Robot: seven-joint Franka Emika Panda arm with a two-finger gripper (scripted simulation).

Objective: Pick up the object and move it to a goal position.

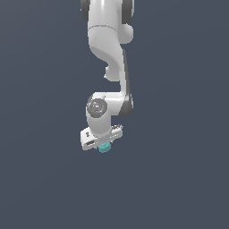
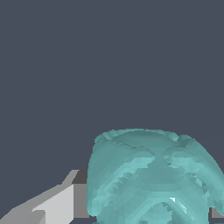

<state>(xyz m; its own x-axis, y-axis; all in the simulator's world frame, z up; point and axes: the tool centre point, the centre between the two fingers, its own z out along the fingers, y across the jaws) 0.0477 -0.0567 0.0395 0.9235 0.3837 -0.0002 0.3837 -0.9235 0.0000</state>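
The object [image 1: 105, 148] is a small teal, ridged, roundish lump that sits right under the white hand of my gripper [image 1: 103, 144], low in the middle of the exterior view. In the wrist view the object [image 2: 151, 177] fills the space between the fingers. One grey-white finger [image 2: 57, 203] presses against one side of it, and a sliver of the other finger [image 2: 216, 213] shows at its far side. The gripper is shut on the object. The fingertips themselves are hidden behind the lump.
A plain dark blue-grey surface [image 1: 179, 179] surrounds the arm in both views. The white arm [image 1: 109, 53] comes down from the top of the exterior view.
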